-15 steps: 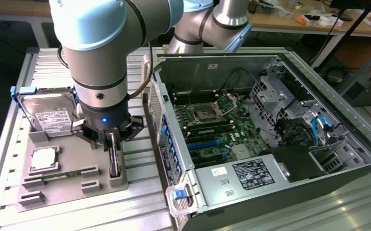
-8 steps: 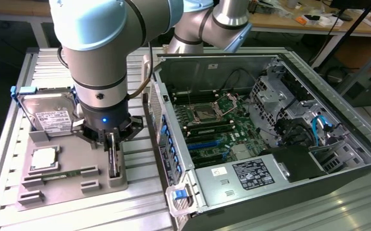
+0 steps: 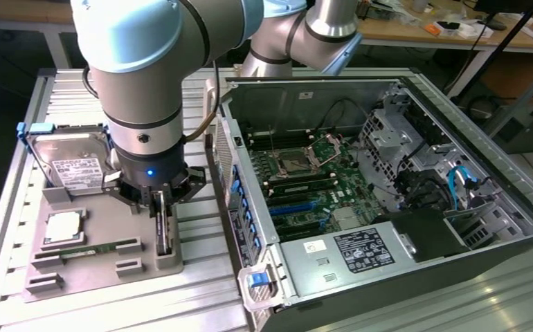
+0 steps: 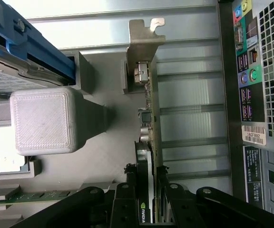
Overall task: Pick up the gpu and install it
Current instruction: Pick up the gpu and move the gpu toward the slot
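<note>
Observed from the floor: the gpu point(image 3: 163, 242) has not left the parts tray point(image 3: 91, 273). It stands on its long edge in a slotted holder point(image 3: 167, 261) at the side of the tray nearest the computer case point(image 3: 405, 290). That upright seating appears deliberate, since it leaves both broad faces of the card free for a pinch from above.

The tool point(image 3: 161, 211) is directly over that holder, with the arm standing vertical above the tray. In the wrist view the tool point(image 4: 145, 171) is drawn narrow and straddles the gpu point(image 4: 149, 123). One finger point(image 4: 129, 185) lies against the fan face and the other against the board face, but the jaws are opening to release the card. The silver end bracket point(image 4: 144, 47) is at the far end of the card from the grip. The fingers sit toward the end of the card away from that bracket.

Nothing shows the card lifted; its lower edge sits in the holder.

Elsewhere on the tray, on the side away from the case, lie a hard drive point(image 3: 75, 169), a processor point(image 3: 64, 226) and a memory stick point(image 3: 91, 249). All are apart from the tool.

The case lies beside the tray on the slatted counter point(image 3: 109, 304). Its side is open and its motherboard point(image 3: 313, 187) is exposed from above.
</note>
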